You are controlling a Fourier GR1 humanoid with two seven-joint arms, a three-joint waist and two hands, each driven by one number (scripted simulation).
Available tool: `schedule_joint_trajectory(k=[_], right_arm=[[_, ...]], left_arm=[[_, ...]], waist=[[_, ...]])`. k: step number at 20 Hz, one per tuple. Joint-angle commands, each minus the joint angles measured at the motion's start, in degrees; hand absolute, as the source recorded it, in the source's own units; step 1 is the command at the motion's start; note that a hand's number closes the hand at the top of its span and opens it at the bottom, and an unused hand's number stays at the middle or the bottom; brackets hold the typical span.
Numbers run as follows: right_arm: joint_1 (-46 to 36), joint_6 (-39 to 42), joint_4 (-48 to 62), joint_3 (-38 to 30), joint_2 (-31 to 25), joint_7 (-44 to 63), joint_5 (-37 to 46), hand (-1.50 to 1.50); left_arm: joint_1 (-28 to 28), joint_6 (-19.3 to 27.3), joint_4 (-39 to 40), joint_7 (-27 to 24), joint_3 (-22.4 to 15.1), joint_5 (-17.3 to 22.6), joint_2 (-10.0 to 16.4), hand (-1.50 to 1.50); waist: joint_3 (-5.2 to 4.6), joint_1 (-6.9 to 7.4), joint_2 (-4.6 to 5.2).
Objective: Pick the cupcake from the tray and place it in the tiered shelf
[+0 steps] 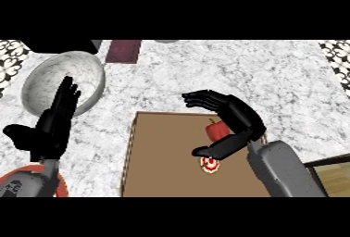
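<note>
In the head view, the brown tray lies on the marbled worktop at the middle of its near edge. The cupcake is on the tray, right of its middle and towards its near side. It is seen from straight above as a small round red-and-white shape, top towards the camera, so no long axis or pointing direction can be made out. A red pepper lies just beyond it on the tray, its dark stem end towards the tray's far edge. The right hand hangs over this part of the tray. It is released and grasps nothing, with the fingers arched over the tray's far edge and the thumb spread apart, its tip just beside the cupcake on the far side. Whether the thumb touches the cupcake cannot be told. The left hand rests open near the worktop's left edge, fingers straight up, and its tips overlap the inside of a grey-white bowl in the far left corner. A corner of the tiered shelf, pale wood in a dark frame, shows at the near right corner, well apart from the cupcake. A red rim shows at the near left corner.
</note>
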Motion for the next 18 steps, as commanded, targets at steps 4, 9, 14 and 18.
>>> schedule_joint_trajectory(k=[4, 9, 14, 18], right_arm=[[-6.7, 19.3, -4.3, -1.6, -13.2, 4.4, -5.2, -1.50], [-10.5, 24.2, -15.3, 4.1, -19.4, 11.6, -0.4, -1.50], [-16.7, 22.6, -23.5, 7.8, -20.6, 15.4, 14.4, -1.50], [-17.3, 21.4, -28.4, 13.9, -19.3, 22.9, 23.2, -1.50]], left_arm=[[4.5, 0.7, -2.9, 0.1, 1.4, -0.4, 0.6, 0.00], [2.5, 1.7, -2.6, 3.5, 1.9, -0.7, 1.1, 0.00], [3.3, 1.1, -2.3, 1.1, 2.4, -0.4, 0.2, 0.00], [0.6, 2.1, -3.7, 4.3, 2.4, -1.0, 0.4, 0.00]], waist=[[-0.08, -0.82, -0.30], [-0.15, -2.23, -0.79], [-0.21, -2.01, -0.85], [-0.15, -2.01, -0.51]])
